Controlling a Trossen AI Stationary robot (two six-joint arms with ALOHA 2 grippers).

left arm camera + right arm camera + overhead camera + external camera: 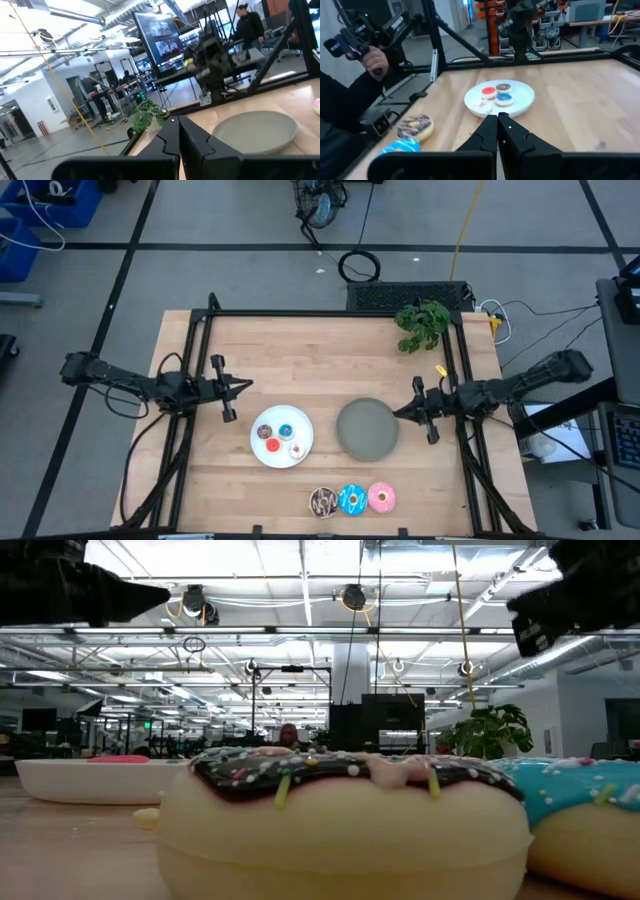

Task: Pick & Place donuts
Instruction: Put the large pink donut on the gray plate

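Observation:
Four tiny donuts (brown (265, 431), blue (286, 430), red (273, 446), white-pink (296, 449)) lie on the white plate (262, 452). Three larger donuts lie flat in a row near the table's near edge: dark brown with sprinkles (323, 500), blue (352, 499), pink (382, 497). My left gripper (248, 385) hovers shut, up and to the left of the white plate. My right gripper (398, 413) is shut above the right rim of the grey plate (365, 430). The right wrist view shows the white plate (522, 100), the dark brown donut (415, 126) and the blue donut (400, 146).
A green plant (422, 323) stands at the table's far right corner. A black frame rail (330, 313) runs around the table's edges. In the right wrist view a person's hand (372, 60) holds a black device beyond the near edge. Bare wood lies between the plates and the far edge.

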